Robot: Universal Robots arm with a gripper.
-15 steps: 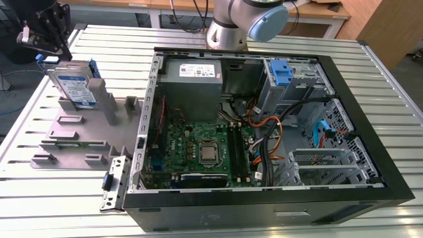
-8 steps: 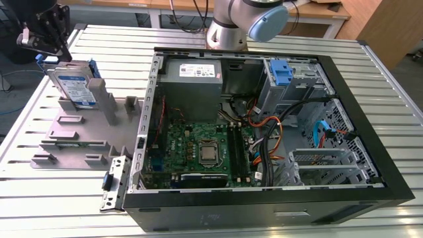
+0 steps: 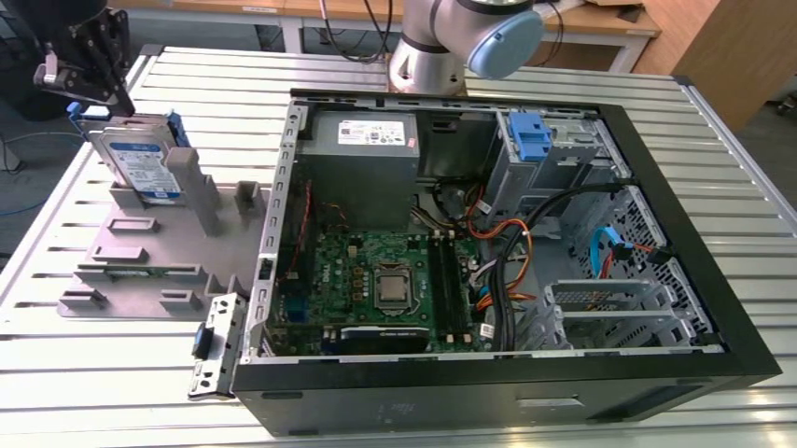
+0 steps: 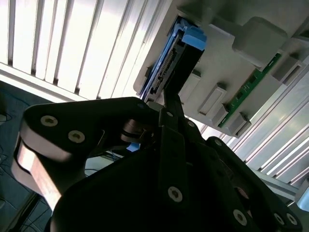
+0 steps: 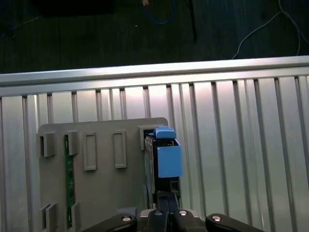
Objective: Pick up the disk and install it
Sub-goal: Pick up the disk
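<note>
— Slatted aluminium table (image 3: 373,65) under everything, with a dark floor (image 5: 96,38) and loose cables (image 5: 260,29) past its edge in the first wrist view. On the exterior view's right sits the open computer case (image 3: 697,280). You can see the motherboard (image 3: 373,280), a grey power supply (image 3: 361,140) and a bare blue bracket (image 3: 529,135) up in the drive bay.

— ok, and where's the disk?

— Not in the case. The disk (image 3: 134,163) stands on edge in a slot of the grey holder tray (image 3: 137,271), over on the exterior view's left and well apart from that bay. Its white-and-blue label faces out and it has blue rails along its edges. A green circuit strip (image 3: 131,272) lies in another slot of the same tray (looks like a memory stick, can't swear to it).

— and the claw, has it got hold of the thing?

— The gripper (image 3: 106,93) hangs right over the disk's top end, just beside it. Both wrist views show it lined up with that narrow end. In the second wrist view the dark tip comes right up to the connector edge, but I can't say whether it's touching. Spread or clamped, honestly I can't tell from these angles. The disk itself is seated in its slot, not lifted.
</note>
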